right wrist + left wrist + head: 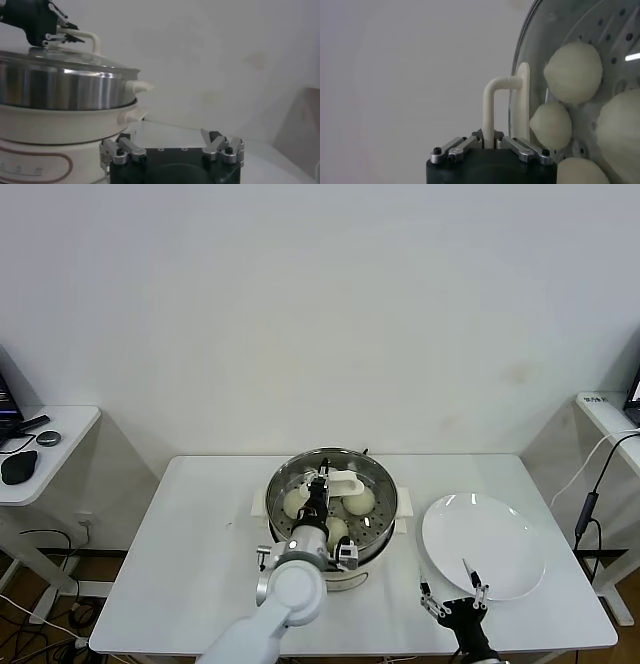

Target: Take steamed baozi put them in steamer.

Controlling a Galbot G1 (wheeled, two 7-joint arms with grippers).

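Observation:
The steamer (376, 536) is a shiny steel pot on a white base at the table's middle. Several pale baozi (359, 500) lie on its perforated tray, seen through the glass lid (540, 30) in the left wrist view (573, 71). My left gripper (322, 484) is shut on the lid's white handle (490, 105), over the pot. In the right wrist view the lid (75, 59) rests on the steamer's rim (55, 90). My right gripper (452, 596) is open and empty, low near the table's front edge beside the plate.
A flat white plate (500, 534) lies bare to the right of the steamer. Side tables stand at far left (60, 424) and far right (605, 409), with a cable hanging at the right.

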